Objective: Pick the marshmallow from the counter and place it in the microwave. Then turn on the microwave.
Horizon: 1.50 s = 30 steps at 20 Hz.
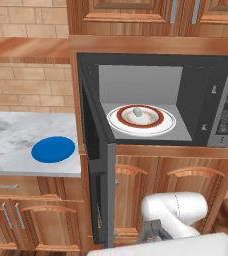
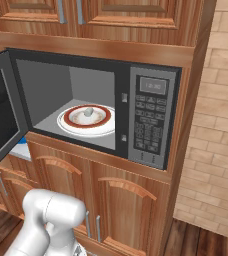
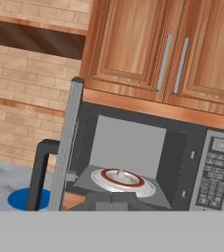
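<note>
Small white stubby marshmallow (image 1: 137,111) at centre of red-rimmed plate (image 1: 162,127) inside open microwave (image 2: 151,117). Blue plate (image 1: 53,149) at nine o'clock on marble surface (image 1: 11,140), partly cut off behind door handle (image 3: 38,167) in hand view. Pincer closed, empty.

Tiny white marshmallow (image 1: 137,110) on plate inside open-doored grey microwave (image 1: 221,105).

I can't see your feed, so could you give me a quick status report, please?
End effector shut, holding nothing. Marshmallow on plate inside microwave. Door wide open; must close before starting.

We see a white marshmallow (image 1: 137,111) on the white, red-rimmed plate (image 1: 162,126), grey microwave (image 1: 220,90), blue plate (image 1: 53,149) on veined marble counter (image 1: 11,145).
</note>
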Available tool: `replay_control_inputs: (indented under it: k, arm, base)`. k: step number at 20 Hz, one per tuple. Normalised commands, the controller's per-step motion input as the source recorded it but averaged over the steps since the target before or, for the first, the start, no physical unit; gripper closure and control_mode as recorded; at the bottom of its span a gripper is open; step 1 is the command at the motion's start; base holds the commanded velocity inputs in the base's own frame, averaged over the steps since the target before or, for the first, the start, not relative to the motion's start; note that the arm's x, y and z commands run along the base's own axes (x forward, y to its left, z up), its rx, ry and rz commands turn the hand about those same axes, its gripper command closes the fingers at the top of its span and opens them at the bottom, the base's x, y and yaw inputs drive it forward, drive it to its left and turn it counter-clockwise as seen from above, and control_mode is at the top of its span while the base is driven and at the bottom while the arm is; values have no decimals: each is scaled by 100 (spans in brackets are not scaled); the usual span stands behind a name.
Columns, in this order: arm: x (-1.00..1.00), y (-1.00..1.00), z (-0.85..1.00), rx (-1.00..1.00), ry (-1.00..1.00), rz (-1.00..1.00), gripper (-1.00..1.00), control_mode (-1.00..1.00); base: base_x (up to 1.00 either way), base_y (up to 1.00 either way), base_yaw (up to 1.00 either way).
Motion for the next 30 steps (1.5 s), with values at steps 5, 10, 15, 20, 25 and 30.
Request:
replay_control_inputs:
  k: [5, 10, 15, 20, 25, 30]
  arm:
    - [19, 15, -15, 0, 0, 0, 100, -100]
    - [20, 17, -17, 0, 0, 0, 100, -100]
    - [21, 21, -18, 0, 0, 0, 100, -100]
    - [20, 21, -18, 0, 0, 0, 100, -100]
    - [14, 17, -21, 0, 0, 0, 100, -100]
    - [15, 20, -22, 0, 0, 0, 100, -100]
  base:
    - [0, 0, 0]
    - [0, 0, 0]
    - [0, 0, 0]
    - [0, 0, 0]
    - [0, 0, 0]
    - [0, 0, 0]
